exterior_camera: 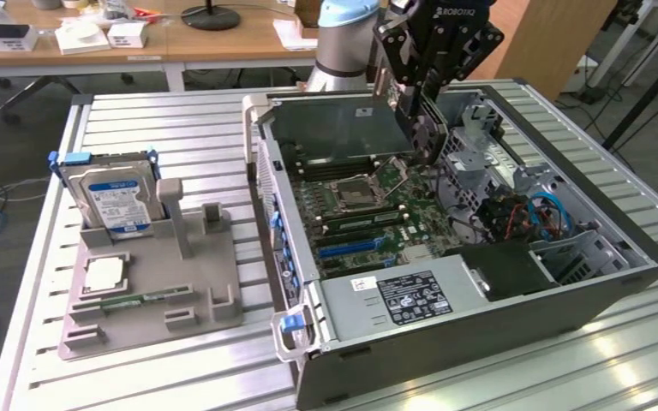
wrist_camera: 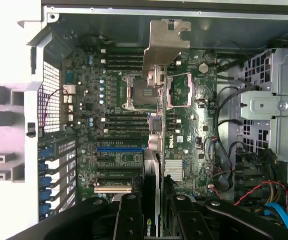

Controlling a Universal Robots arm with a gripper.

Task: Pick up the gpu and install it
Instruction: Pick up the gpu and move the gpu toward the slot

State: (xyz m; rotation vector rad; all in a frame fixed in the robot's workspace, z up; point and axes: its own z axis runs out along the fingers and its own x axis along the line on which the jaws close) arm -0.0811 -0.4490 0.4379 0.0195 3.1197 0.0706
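Black two-finger gripper is clamped on the gpu, a thin flat dark expansion card, with one finger on each flat face. The wrist view sees the card edge-on, with a green logo near the fingers. The pale metal bracket is at the end away from the gripper.

The gpu hangs inside the open dark grey computer case, over the green motherboard near the square CPU socket. It is not seated in any slot. Can't tell if its low end touches the board. The long blue slot is bare. The grey power supply box with a black label is at the case's near end.

On the slatted metal table, at the exterior view's left and apart from the case, is a grey moulded parts holder. In it:
- boxy silver hard drive with a blue label, standing upright
- pale square chip, lying flat
- narrow green memory stick, lying flat
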